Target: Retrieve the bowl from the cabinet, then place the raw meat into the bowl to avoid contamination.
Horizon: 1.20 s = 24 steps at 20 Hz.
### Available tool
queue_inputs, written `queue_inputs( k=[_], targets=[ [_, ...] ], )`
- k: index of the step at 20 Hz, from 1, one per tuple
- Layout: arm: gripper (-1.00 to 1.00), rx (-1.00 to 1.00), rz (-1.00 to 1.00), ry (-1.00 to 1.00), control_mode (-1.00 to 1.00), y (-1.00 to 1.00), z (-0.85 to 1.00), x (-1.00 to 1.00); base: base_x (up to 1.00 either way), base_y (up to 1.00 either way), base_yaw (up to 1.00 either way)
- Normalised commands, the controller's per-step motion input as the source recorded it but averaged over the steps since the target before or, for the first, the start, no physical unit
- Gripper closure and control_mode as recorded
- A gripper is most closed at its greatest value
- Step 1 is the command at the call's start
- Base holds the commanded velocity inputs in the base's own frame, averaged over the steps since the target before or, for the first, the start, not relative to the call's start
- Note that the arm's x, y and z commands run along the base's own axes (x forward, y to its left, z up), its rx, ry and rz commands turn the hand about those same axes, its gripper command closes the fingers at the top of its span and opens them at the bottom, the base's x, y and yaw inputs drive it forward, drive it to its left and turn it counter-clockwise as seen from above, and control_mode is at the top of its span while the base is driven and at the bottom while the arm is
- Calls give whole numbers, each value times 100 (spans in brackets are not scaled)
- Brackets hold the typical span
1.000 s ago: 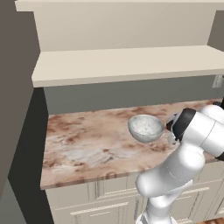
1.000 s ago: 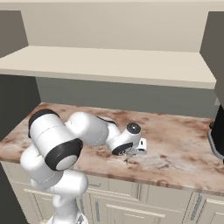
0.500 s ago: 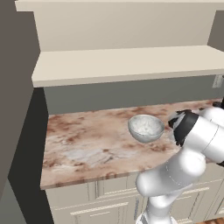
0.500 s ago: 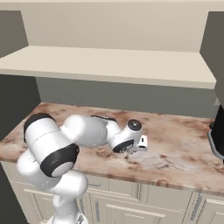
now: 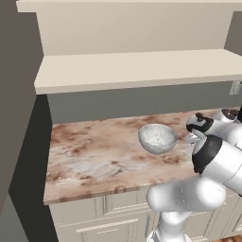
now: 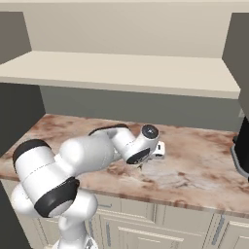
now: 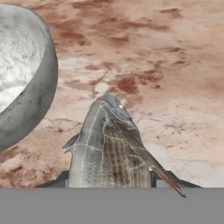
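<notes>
Grey and scaly, a whole raw fish [image 7: 109,148] with a pale belly and thin fins sits closest in the hand view, its body running up between the two dark finger tips of the robot's gripper [image 7: 109,181], which press on its flanks from either side; the jaws stand partly closed and clamped on the fish. Its pointed end reaches out over the reddish-brown marble counter [image 7: 166,65]. Whether the fish rests on the stone or hangs just above it I cannot tell.

Just beside the fish, to the left in that view, stands the round deep bowl of mottled grey-white stone [image 7: 22,83], upright on the counter, its outer wall near the fish but apart from it.

From the left base view the bowl [image 5: 158,138] sits toward the right of the marble counter [image 5: 94,156], with the white arm's hand [image 5: 201,126] just to its right. In the right base view the hand [image 6: 148,143] is bent low over the counter [image 6: 204,165].

Behind and above the counter runs a grey wall, then the plain beige shelf [image 5: 137,71] of the cream wall cabinet, its interior open.
</notes>
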Motion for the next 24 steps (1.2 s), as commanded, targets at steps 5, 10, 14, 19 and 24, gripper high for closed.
queue_inputs(
  k=[5,10,14,19,24],
  targets=[
    [100,1,0,-10,-100,15,42,0,0,0,0],
    [100,0,0,-9,-100,21,51,0,0,0,0],
    [100,0,0,-10,-100,20,52,0,0,0,0],
    [100,0,0,-8,-100,24,45,0,0,0,0],
    [100,0,0,-7,-100,33,28,0,0,0,0]
  ],
)
